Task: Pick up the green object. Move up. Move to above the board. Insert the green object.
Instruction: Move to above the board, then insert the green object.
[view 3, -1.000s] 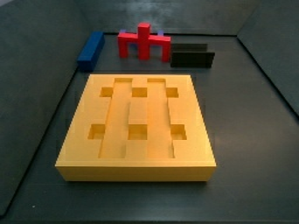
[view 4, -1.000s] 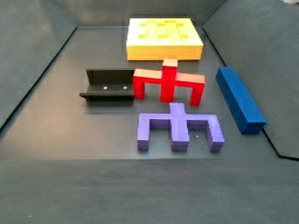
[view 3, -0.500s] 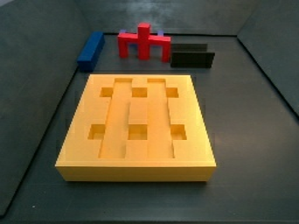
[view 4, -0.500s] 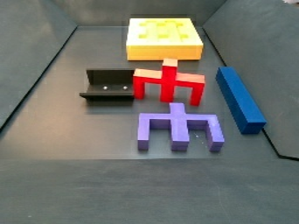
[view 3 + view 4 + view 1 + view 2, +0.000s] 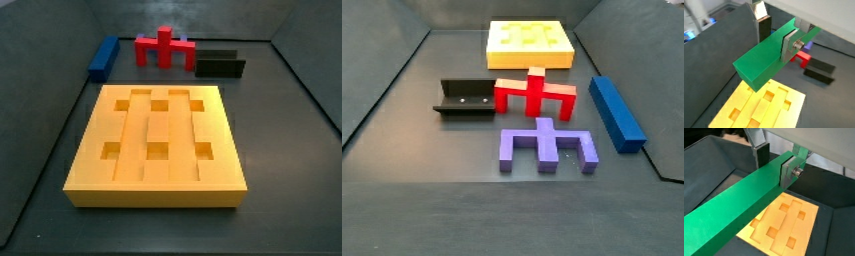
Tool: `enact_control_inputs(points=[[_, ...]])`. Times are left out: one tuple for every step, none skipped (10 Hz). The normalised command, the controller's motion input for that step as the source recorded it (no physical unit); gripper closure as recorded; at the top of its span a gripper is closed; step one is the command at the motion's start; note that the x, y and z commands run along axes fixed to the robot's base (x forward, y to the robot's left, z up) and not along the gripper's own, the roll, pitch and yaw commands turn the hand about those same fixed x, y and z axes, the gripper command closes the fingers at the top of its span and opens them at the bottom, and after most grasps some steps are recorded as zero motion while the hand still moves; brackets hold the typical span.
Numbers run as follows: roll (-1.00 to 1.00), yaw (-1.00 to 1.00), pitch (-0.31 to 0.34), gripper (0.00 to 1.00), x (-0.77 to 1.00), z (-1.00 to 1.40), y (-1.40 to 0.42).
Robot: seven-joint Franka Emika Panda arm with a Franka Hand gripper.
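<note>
Holding the green object (image 5: 769,55) clamped between my silver finger plates, my gripper (image 5: 777,37) hangs high over the floor, out of sight in both side views. The bar's long axis runs crosswise to my jaws and juts far out to one side of them, so I grip it near one end rather than at its middle. The board (image 5: 784,223) lies directly beneath the bar in both wrist views, well below it, its square holes facing up. I judge the insertion turns on lining the bar up with the board's grooves.
</note>
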Motion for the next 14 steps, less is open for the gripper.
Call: enact_control_inputs(points=[[0.08, 0.91, 0.273, 1.0, 0.08, 0.02, -0.03], [0.08, 0.6, 0.248, 1.0, 0.09, 0.03, -0.04], [0.08, 0.39, 0.221, 1.0, 0.09, 0.03, -0.04], [-0.06, 0.0, -0.027, 1.0, 0.13, -0.5, -0.19], [-0.08, -0.01, -0.034, 1.0, 0.12, -0.49, -0.17], [-0.14, 0.0, -0.056, 1.0, 0.09, -0.52, -0.16], [-0.2, 0.0, -0.111, 1.0, 0.14, -0.66, -0.21], [-0.19, 0.0, -0.113, 1.0, 0.09, -0.66, -0.25], [-0.2, 0.0, -0.106, 1.0, 0.03, -0.61, -0.33], [-0.21, 0.01, -0.114, 1.0, 0.04, -0.59, -0.35], [-0.2, 0.15, -0.101, 1.0, 0.14, -0.63, -0.28], [-0.1, 0.27, -0.1, 1.0, 0.38, -0.82, -0.29], [-0.09, 0.29, -0.094, 1.0, 0.34, -0.79, -0.35], [-0.01, 0.14, -0.027, 1.0, 0.08, -0.35, -0.2]])
